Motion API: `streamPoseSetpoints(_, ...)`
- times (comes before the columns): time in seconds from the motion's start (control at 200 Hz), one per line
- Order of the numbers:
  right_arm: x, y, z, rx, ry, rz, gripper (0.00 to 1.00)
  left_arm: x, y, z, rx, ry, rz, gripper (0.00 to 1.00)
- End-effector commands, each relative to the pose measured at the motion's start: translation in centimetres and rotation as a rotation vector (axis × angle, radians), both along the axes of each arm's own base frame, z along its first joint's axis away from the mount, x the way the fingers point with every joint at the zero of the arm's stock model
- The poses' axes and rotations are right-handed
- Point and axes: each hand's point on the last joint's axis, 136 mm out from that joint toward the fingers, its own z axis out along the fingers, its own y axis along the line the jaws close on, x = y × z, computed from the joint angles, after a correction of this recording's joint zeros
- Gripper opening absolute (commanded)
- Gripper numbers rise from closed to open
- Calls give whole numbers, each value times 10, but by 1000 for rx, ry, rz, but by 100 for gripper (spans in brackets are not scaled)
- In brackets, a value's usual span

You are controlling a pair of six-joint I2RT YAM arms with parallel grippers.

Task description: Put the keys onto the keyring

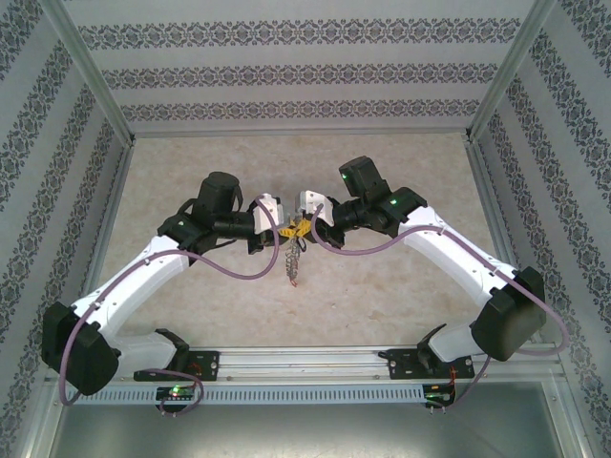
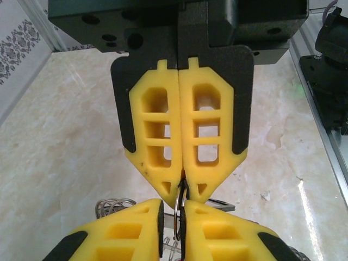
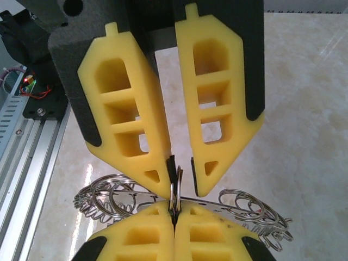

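While clenched tight, pinches one loop of the keyring (image 3: pixel 109 194) in the right gripper (image 3: pixel 174 211); just beyond, sets the left gripper (image 3: pixel 181 182) tip to tip, jaws slightly apart around that loop; dangles coils over the table (image 3: pixel 304 109).

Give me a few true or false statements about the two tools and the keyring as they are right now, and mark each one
1. The left tool and the right tool meet tip to tip over the table. True.
2. The right tool's jaws stand wide open. False: they are shut on the keyring.
3. A narrow gap shows between the left tool's jaws. True.
4. The keyring lies flat on the table, away from both tools. False: it is held up between the two tools' tips.
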Motion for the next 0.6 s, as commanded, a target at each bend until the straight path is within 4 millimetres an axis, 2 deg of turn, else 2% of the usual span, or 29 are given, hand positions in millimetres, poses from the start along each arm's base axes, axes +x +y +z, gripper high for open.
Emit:
streamPoseSetpoints(0.0,-9,9,32,80,-57,50,0,-5,-6,10,-11,0,-32,18)
streamPoseSetpoints(0.595,-10,8,23,50,-107,53,0,-2,-8,22,-57,13,-1,17)
